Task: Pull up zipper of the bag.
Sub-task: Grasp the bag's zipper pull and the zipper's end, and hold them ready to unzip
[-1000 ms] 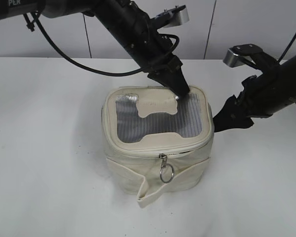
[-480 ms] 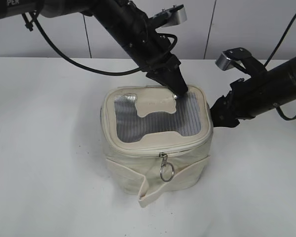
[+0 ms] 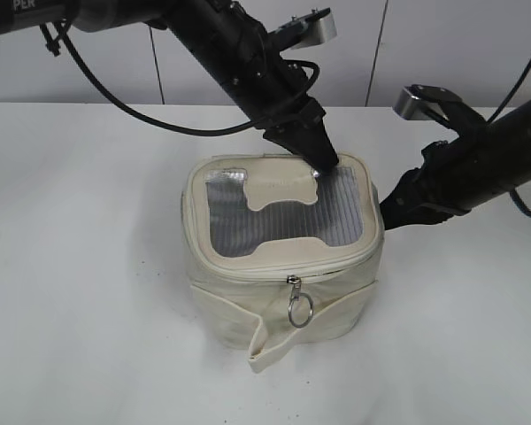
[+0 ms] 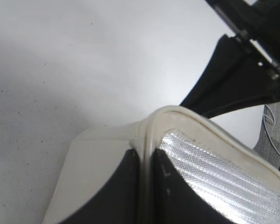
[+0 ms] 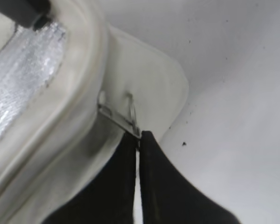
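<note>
Two grippers work the boxy cream bag (image 3: 283,257) on the white table (image 3: 80,266): left gripper (image 4: 147,186) clamps its rim, right gripper (image 5: 139,140) barely nips the silver ring pull (image 5: 123,119), which might slip free.

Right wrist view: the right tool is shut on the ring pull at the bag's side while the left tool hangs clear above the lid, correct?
Not quite. The left tool is not clear of the lid: the left wrist view shows it clamped on the bag's top rim. The right tool does pinch the ring pull.
</note>
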You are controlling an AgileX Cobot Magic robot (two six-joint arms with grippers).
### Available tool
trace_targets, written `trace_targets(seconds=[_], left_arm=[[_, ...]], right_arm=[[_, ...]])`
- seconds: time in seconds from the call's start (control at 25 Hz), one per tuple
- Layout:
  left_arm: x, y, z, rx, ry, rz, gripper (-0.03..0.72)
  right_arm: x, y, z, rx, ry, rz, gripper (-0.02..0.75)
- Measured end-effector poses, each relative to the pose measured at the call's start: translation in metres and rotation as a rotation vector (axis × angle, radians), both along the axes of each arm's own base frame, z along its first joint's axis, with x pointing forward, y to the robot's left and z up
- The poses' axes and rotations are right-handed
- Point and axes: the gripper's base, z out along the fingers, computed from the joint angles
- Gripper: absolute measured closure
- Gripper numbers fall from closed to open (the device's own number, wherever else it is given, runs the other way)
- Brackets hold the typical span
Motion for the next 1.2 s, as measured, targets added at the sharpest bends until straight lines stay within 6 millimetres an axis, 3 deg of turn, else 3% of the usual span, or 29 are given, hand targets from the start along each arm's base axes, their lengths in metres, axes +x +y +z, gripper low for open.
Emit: trace_targets(seconds=[0.28, 0.72, 1.0, 1.2], left_arm=[[0.000, 0.000, 0.000, -0.001, 0.003, -0.001, 0.641], [-0.002, -0.001, 0.000, -0.002, 0.019, 0.000, 0.642], [-0.002, -0.001, 0.000, 0.002, 0.031, 0.012, 0.642], [-0.002, -0.001, 0.000, 0.003, 0.036, 0.010, 0.642]], right_arm=[[-0.018, -0.003, 0.028, -0.009, 0.048, 0.024, 0.733], [-0.038, 0.005, 0.034, -0.022, 0.181, 0.075, 0.733], [-0.068, 0.007, 0.043, -0.049, 0.192, 0.095, 0.733], [-0.097, 0.019, 0.051, -0.052, 0.193, 0.144, 0.733]])
